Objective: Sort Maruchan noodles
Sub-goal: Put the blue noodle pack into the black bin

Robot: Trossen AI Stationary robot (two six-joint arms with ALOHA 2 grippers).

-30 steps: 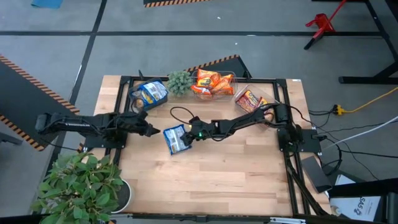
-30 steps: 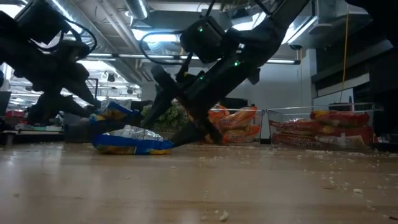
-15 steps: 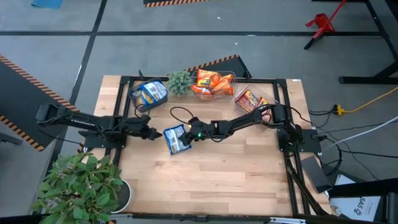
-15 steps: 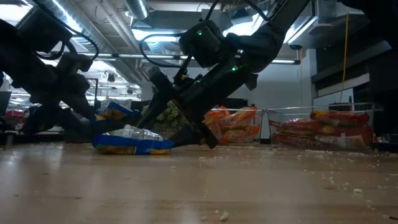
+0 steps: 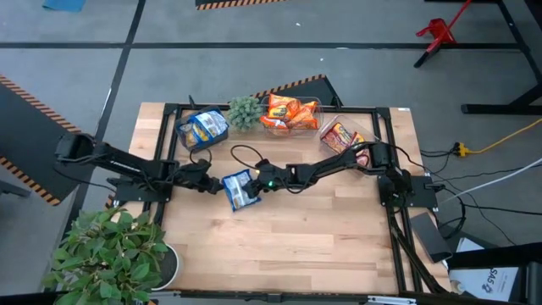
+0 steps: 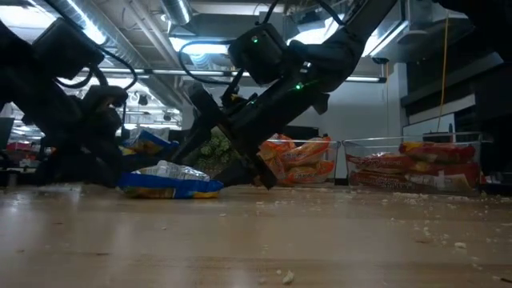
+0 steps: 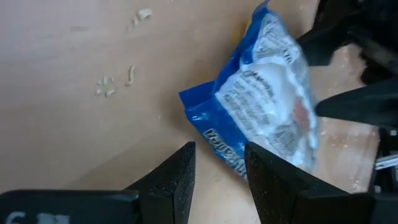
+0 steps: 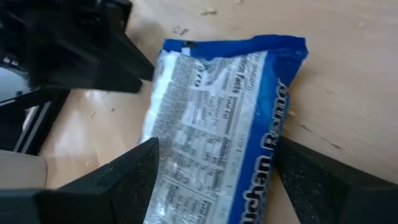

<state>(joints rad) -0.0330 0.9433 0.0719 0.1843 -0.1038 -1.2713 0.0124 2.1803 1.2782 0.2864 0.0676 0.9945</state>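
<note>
A blue-and-white Maruchan noodle packet [image 5: 240, 190] lies flat on the wooden table near its middle, also seen in the low view [image 6: 172, 182]. My left gripper [image 5: 212, 184] is partly closed at the packet's left end; in its wrist view the fingers [image 7: 221, 149] stand just before the blue end band [image 7: 214, 137]. My right gripper [image 5: 252, 182] is open at the packet's right end, with a finger on either side of the packet [image 8: 211, 124]. My left gripper's fingertips are at the packet's blue end band [image 7: 214, 137]; whether they touch it I cannot tell. My right gripper slants down from the table's right, its open fingers [image 8: 134, 171] along the packet's two long edges; whether they touch it I cannot tell. The packet lies flat on the table.
Along the far edge stand clear bins: one with blue packets [image 5: 203, 127], one with orange packets [image 5: 292, 113], one with red packets [image 5: 343, 135]. A small green plant [image 5: 244, 110] sits between the first two. A big leafy plant [image 5: 110, 254] stands at the near left corner.
My left gripper has sunk and moved toward the table's right, closing in on the packet's left end, its fingers staying partly closed. The packet and my right gripper have kept still.
</note>
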